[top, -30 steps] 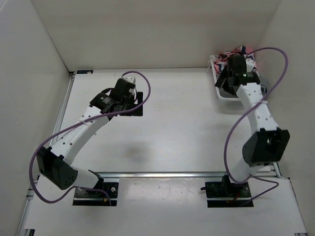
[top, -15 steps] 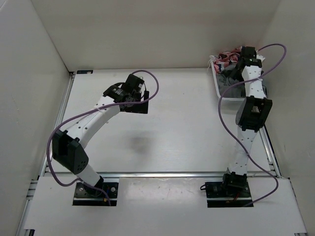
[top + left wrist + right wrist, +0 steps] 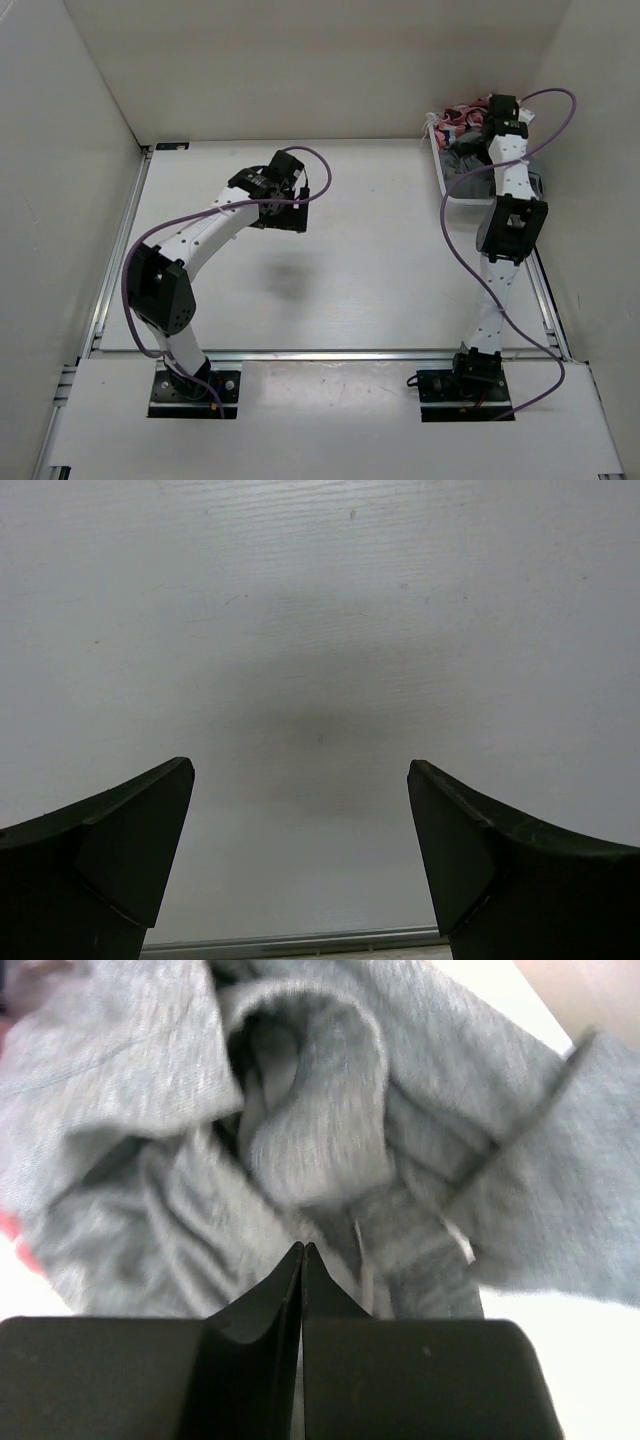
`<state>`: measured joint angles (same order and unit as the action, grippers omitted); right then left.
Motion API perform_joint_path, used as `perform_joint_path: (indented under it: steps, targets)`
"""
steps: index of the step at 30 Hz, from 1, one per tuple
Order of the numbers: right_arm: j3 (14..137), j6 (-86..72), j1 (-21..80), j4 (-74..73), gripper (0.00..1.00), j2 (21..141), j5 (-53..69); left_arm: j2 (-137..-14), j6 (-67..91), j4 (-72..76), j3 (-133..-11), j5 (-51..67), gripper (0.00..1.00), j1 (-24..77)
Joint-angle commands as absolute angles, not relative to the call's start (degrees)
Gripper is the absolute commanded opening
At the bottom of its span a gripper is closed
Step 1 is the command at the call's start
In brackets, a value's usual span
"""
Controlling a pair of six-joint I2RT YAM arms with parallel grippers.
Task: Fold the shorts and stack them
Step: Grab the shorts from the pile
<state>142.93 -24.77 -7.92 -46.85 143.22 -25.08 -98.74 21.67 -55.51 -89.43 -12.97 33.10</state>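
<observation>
Grey shorts (image 3: 300,1110) lie crumpled in the white bin (image 3: 450,190) at the far right corner, not yet out on the table (image 3: 380,260); my right gripper (image 3: 302,1252) is down in the pile to fetch them, fingers pressed together, can't tell if any cloth is nipped; left gripper (image 3: 300,770) hovers over the table, spread wide, holding nothing; my guess is it's parked there to take the shorts for folding.
</observation>
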Motion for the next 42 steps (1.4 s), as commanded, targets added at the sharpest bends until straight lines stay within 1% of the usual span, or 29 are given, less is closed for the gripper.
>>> perform_joint_path:
  steps: [1, 2, 4, 9, 12, 15, 16, 17, 18, 19, 20, 21, 22, 26, 29, 34, 40, 41, 42]
  targets:
    - [137.13, -25.84, -8.26, -41.94, 0.00, 128.28, -19.44, -97.65, 23.02, -55.81, -91.76, -13.80, 1.00, 32.87]
    - [135.20, -25.84, -7.74, -39.23, 0.00, 125.80, -18.03, -97.65, 23.72, -56.33, -91.76, -13.80, 1.00, 32.87]
    - [133.95, -25.06, -7.21, -38.67, 0.00, 120.53, -15.57, -96.78, 24.34, -56.34, -92.37, -14.33, 1.00, 32.87]
    - [133.95, -23.91, -7.21, -38.67, 0.00, 112.26, -2.65, -93.26, 25.40, -56.87, -91.24, -14.33, 1.00, 32.87]
    - [130.27, -22.32, -7.21, -39.20, 0.00, 108.56, -0.09, -90.97, 25.93, -56.87, -90.70, -14.33, 1.00, 32.87]
    - [126.84, -20.74, -7.21, -41.21, 0.00, 106.79, -0.09, -89.48, 25.93, -56.87, -89.56, -14.33, 1.00, 32.87]
    - [125.35, -20.22, -7.90, -42.26, 0.05, 106.79, -0.09, -89.47, 25.93, -56.87, -89.04, -14.33, 1.00, 32.87]
    - [124.64, -20.21, -7.91, -43.58, 0.23, 106.79, -0.09, -88.95, 25.93, -56.87, -88.51, -14.33, 1.00, 32.87]
    - [123.76, -19.43, -7.91, -45.33, 0.63, 107.48, -0.09, -88.95, 25.93, -56.87, -88.51, -13.80, 1.00, 32.87]
    - [121.57, -18.90, -7.91, -46.22, 0.78, 108.01, -1.22, -88.95, 25.93, -56.87, -87.81, -13.80, 1.00, 32.87]
    - [120.16, -18.90, -7.91, -46.93, 0.86, 108.02, -2.19, -88.95, 25.93, -56.87, -87.02, -13.80, 1.00, 32.87]
    - [118.49, -18.20, -7.91, -46.93, 0.91, 108.02, -3.07, -88.95, 25.93, -56.87, -87.01, -13.80, 1.00, 32.87]
    - [115.43, -18.19, -7.91, -46.93, 0.93, 108.63, -3.95, -88.95, 25.93, -56.87, -86.23, -13.80, 1.00, 32.87]
    - [111.11, -15.57, -7.91, -46.15, 0.94, 111.43, -7.20, -90.08, 25.93, -56.34, -84.91, -14.41, 1.00, 32.87]
    - [110.48, -14.42, -7.91, -46.14, 0.95, 113.11, -11.86, -90.70, 25.93, -56.34, -84.90, -15.55, 1.00, 32.87]
    - [111.17, -13.89, -7.91, -45.62, 0.95, 116.62, -11.60, -91.85, 25.93, -56.34, -84.90, -15.56, 1.00, 32.87]
    - [112.41, -15.02, -7.91, -45.62, 0.88, 121.89, -11.07, -92.37, 25.93, -55.81, -84.29, -15.56, 1.00, 32.87]
    - [112.41, -15.03, -7.91, -45.62, 0.83, 121.90, -11.07, -92.37, 25.93, -55.81, -84.29, -15.56, 1.00, 32.87]
    - [112.93, -15.03, -7.91, -45.62, 0.81, 122.77, -11.07, -92.37, 25.93, -55.29, -84.29, -15.56, 1.00, 32.87]
